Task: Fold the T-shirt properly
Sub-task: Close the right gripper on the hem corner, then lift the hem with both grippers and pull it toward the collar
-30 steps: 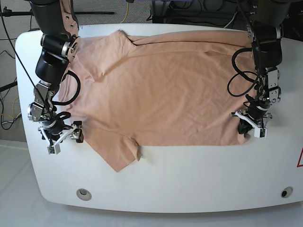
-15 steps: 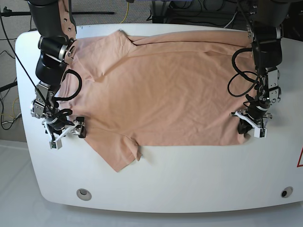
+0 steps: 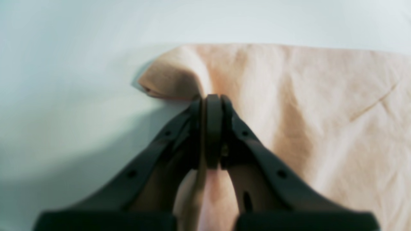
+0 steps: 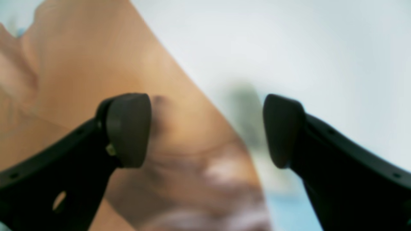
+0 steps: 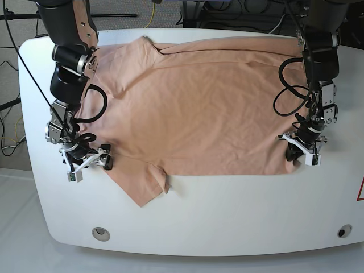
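Note:
The peach T-shirt (image 5: 193, 108) lies spread flat across the white table (image 5: 227, 210), neck toward the left of the base view and one short sleeve pointing to the front. My left gripper (image 5: 297, 152) is at the shirt's front right corner and shut on it. In the left wrist view the left gripper (image 3: 212, 100) pinches a raised fold of the T-shirt (image 3: 305, 106). My right gripper (image 5: 91, 164) stands open at the edge of the front sleeve. In the right wrist view the right gripper (image 4: 207, 128) straddles the T-shirt (image 4: 96, 64) edge, with one of the fingers (image 4: 128, 128) over the cloth.
Two round holes (image 5: 100, 232) (image 5: 341, 231) sit near the table's front corners. Dark cables and stands (image 5: 239, 11) crowd the floor behind the table. A red mark (image 5: 360, 190) shows at the right edge.
My right gripper has moved right in the base view, reaching the sleeve edge while staying open. The left gripper and the shirt corner have not moved.

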{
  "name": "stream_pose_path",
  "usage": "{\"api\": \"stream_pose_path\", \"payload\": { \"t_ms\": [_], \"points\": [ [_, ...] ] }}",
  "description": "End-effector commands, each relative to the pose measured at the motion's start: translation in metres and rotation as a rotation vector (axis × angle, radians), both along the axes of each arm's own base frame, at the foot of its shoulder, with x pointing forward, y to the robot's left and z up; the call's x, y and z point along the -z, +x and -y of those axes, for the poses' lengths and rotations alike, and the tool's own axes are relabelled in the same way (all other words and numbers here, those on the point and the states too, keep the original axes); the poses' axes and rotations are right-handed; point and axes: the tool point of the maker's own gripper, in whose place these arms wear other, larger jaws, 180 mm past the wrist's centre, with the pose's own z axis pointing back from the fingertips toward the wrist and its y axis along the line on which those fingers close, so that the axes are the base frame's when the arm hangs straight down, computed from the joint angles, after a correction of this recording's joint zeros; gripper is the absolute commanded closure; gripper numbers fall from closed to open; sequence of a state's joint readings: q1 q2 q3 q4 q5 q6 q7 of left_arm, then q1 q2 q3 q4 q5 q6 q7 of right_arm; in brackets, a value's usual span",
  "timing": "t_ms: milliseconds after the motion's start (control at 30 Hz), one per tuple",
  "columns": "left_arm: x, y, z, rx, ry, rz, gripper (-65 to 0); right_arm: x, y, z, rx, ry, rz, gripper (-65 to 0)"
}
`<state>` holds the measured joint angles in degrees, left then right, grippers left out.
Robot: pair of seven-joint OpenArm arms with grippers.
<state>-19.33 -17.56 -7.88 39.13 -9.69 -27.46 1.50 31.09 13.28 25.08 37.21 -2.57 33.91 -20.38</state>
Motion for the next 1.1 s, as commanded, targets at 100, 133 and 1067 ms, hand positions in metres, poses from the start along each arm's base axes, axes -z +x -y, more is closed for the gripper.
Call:
{"api": "stream_pose_path", "payload": {
  "t_ms": [100,133,1067],
  "points": [
    [0.0,0.0,-0.004,0.012,0.024,-0.024,0.0,-0.006,0.007,-0.014,-0.025,0.015,0.006,-52.8],
    [0.0,0.0,-0.004,0.012,0.024,-0.024,0.0,-0.005,0.007,-0.016,-0.026,0.017,0.007,-52.8],
    [0.0,0.0,-0.004,0.012,0.024,-0.024,0.0,0.018,-0.015,-0.044,-0.175,-0.019,-0.083,-3.3]
  ]
}}
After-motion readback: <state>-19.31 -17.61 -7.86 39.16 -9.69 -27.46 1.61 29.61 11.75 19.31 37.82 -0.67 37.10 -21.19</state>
